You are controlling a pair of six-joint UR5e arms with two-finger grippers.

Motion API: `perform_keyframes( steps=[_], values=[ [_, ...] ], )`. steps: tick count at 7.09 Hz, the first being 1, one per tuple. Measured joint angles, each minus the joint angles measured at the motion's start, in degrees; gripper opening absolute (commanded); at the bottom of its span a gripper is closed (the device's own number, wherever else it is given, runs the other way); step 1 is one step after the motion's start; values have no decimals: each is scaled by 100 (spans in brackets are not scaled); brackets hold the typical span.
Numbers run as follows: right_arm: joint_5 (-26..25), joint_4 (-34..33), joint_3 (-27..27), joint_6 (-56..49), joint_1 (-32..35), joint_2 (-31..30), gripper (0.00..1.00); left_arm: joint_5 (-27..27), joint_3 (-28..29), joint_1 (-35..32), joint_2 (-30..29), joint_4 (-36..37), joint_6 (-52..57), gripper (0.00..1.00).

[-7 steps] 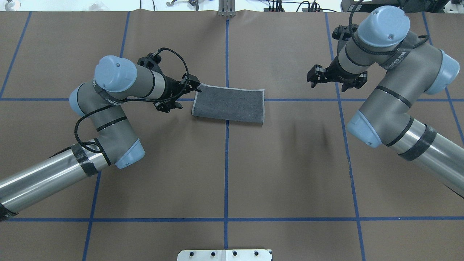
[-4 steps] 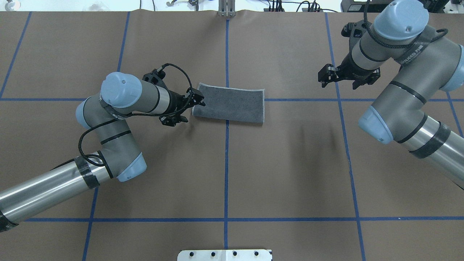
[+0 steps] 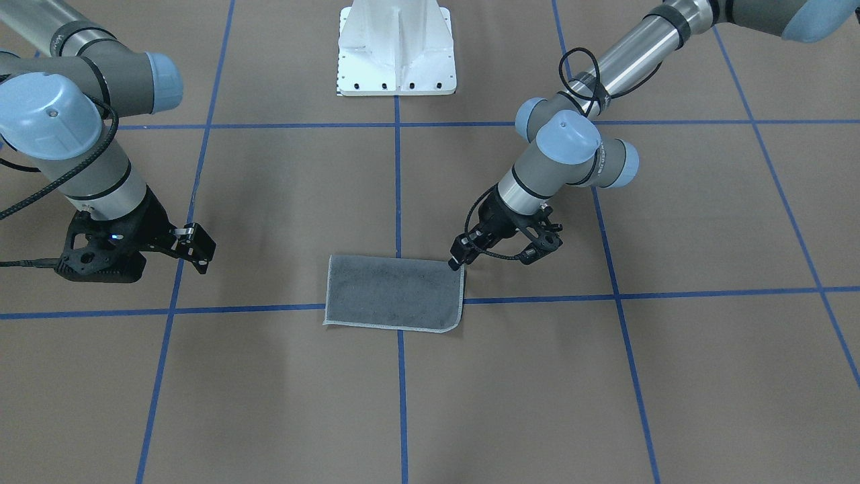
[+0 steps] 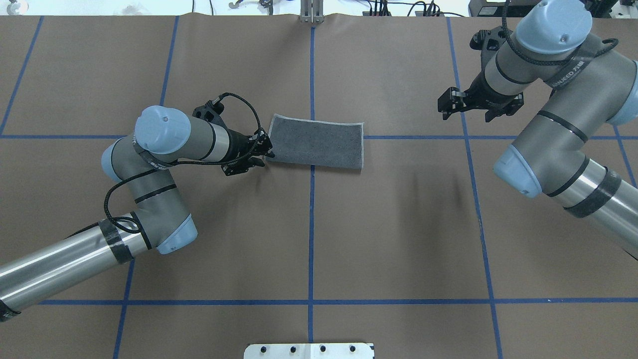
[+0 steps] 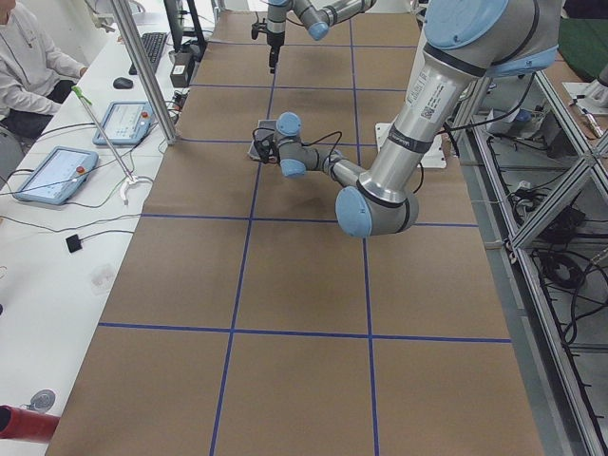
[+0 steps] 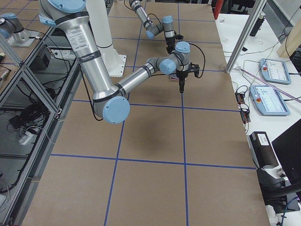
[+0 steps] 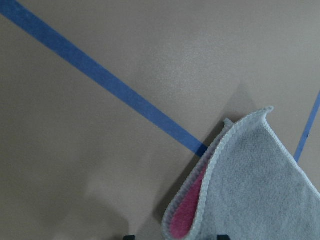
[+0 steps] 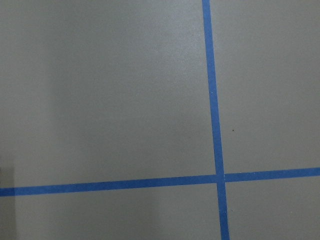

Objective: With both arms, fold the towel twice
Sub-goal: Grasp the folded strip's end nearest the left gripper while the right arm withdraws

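The towel lies folded once into a flat rectangle, dark grey face up, near the table's middle. My left gripper is low at the towel's left end, at its near corner. It is partly open and closing. In the left wrist view the towel's corner shows two layers slightly parted, with the pink inner face between them, and it lies between the two fingertips at the frame's bottom. My right gripper is open and empty, raised well off to the towel's right.
The white pedestal base stands at the robot's edge of the table. Blue tape lines cross the brown table cover. In the left exterior view a seated operator and tablets are at a side bench.
My left gripper has slid from the towel's far left corner toward its near left corner. My right arm drew back up and to the right, then stayed still.
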Motion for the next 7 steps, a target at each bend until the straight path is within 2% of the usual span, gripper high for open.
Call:
perform_keyframes(
  steps=[2,3,4,5,7],
  values=[
    [0,5,3,0,0,1,100,-3,11,8,-3,-1,30,39],
    [0,8,6,0,-1,1,100,-1,21,12,-5,-2,42,30],
    [0,8,8,0,0,1,100,0,25,14,-6,-2,46,9],
    [0,9,9,0,0,1,100,1,28,15,-9,-2,48,0],
    [0,9,18,0,0,0,100,-3,26,15,-12,-52,89,0]
  ],
)
